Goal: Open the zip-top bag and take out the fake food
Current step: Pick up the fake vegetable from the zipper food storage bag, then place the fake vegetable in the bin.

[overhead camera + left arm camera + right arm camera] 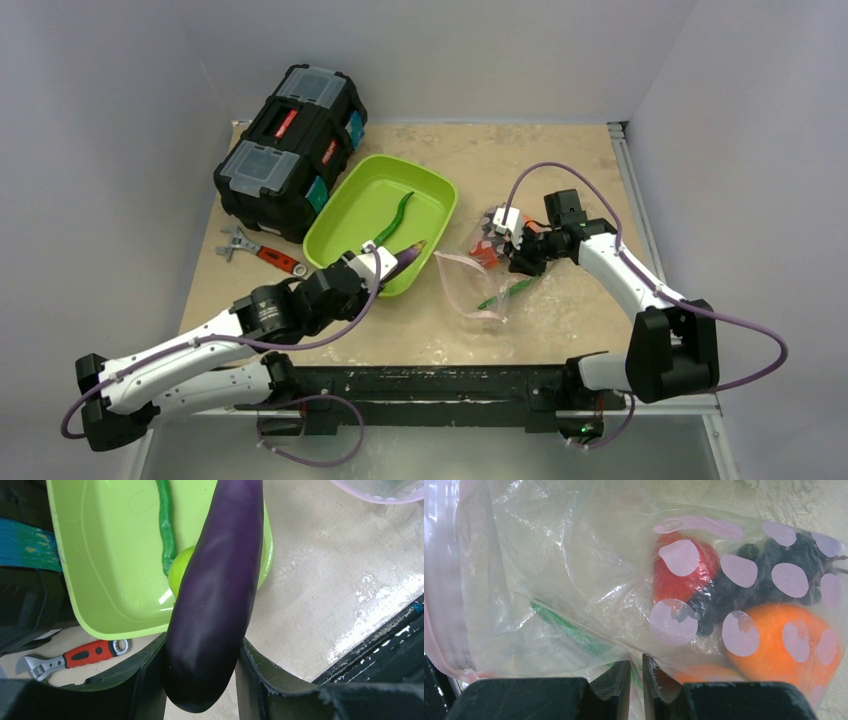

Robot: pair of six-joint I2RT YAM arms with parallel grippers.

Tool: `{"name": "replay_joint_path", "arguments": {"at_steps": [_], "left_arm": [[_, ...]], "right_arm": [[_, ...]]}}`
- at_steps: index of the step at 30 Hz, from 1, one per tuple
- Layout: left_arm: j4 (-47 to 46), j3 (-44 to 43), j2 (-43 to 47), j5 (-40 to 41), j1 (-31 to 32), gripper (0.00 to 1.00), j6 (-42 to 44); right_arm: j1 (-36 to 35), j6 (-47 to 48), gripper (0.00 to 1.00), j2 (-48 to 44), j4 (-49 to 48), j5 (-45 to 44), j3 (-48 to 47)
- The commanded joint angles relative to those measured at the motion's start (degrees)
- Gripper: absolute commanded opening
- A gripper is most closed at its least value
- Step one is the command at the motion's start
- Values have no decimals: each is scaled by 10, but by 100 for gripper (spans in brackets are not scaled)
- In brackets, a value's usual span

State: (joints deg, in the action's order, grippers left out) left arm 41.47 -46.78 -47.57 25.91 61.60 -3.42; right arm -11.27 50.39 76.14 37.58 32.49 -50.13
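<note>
My left gripper (200,680) is shut on the purple eggplant (220,590) and holds it over the near rim of the lime-green tray (100,625); it also shows in the top view (385,262). A long green pod (166,530) and a lime-green ball (179,575) lie in the tray. The clear zip-top bag (574,570) lies on the table right of the tray (472,290), its pink zip strip (446,580) open towards the tray. My right gripper (636,672) is shut on a fold of the bag. Inside are a red pepper (684,577), an orange fruit (784,640), a dark bunch and a green pod (569,630).
A black toolbox (290,150) stands at the back left, beside the tray (345,215). A red-handled wrench (262,253) lies left of the tray, near my left arm. The table's black front rail (430,385) runs between the arm bases.
</note>
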Motion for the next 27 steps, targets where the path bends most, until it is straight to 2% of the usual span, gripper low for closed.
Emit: {"name": "replay_joint_path", "arguments": {"at_steps": [1, 9, 15, 22, 24, 27], "left_arm": [[-40, 20, 38, 43, -1, 0, -11], [-107, 61, 44, 88, -15, 0, -81], [-139, 65, 10, 53, -102, 0, -156], [-204, 65, -57, 0, -160, 32, -198], [-207, 54, -83, -8, -181, 45, -211], [-213, 40, -122, -29, -209, 72, -222]], "right_arm": [[1, 2, 13, 1, -14, 2, -4], [1, 2, 13, 2, -12, 1, -5], [1, 2, 13, 1, -12, 1, -5], [1, 3, 13, 1, -11, 2, -4], [1, 4, 13, 1, -11, 2, -4], [2, 4, 13, 1, -10, 3, -4]]}}
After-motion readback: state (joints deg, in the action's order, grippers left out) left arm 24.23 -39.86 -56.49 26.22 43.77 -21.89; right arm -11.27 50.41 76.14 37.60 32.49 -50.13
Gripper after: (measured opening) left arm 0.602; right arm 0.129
